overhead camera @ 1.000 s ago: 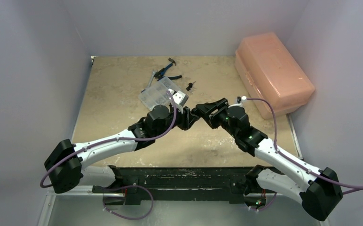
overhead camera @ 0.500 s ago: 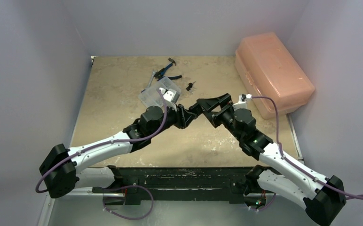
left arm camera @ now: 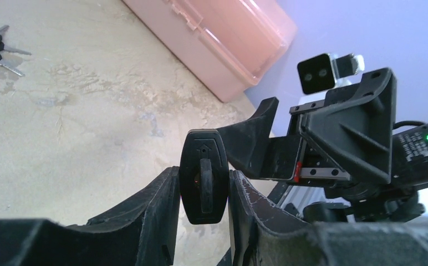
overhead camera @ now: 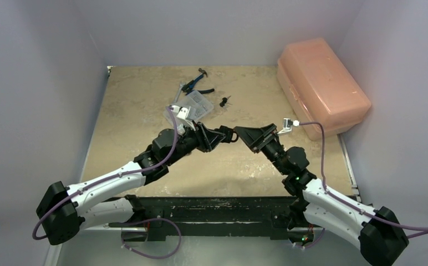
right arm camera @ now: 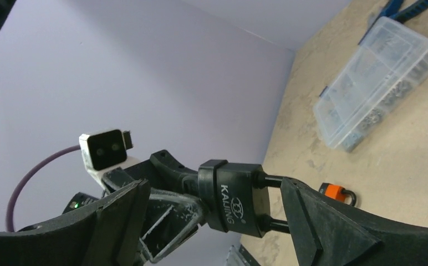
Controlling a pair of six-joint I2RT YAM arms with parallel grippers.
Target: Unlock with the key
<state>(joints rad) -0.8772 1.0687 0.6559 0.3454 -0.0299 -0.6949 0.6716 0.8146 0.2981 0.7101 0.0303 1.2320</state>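
Padlock (left arm camera: 203, 176), black and closed, is held clear of the surface (overhead camera: 145, 111) mid-workspace, pinched across its body by the left fingers (left arm camera: 156, 210), which are partly closed and snug against both its sides. Its keyhole end faces back toward the left wrist, while the shackle points at the other arm. The right fingers (right arm camera: 322, 227) are spread wide on either side of the lock without touching it, and they hold nothing. A key is in the keyhole. Other keys (overhead camera: 224, 100) lie on the surface well behind the two arms, near a clear parts box (overhead camera: 192, 108) and blue-handled pliers (overhead camera: 196, 83). A small orange lock (right arm camera: 338, 193) sits on the surface below, and a pink case (overhead camera: 322, 83) stands at the far right.

The step in hand appears to be presenting the lock, with one arm steadying it. The unlocking itself is not yet done. The next move likely calls for the free right arm to close on the lock and take it over from the left. The keyhole end, now tucked toward the left wrist, already has a key in it.
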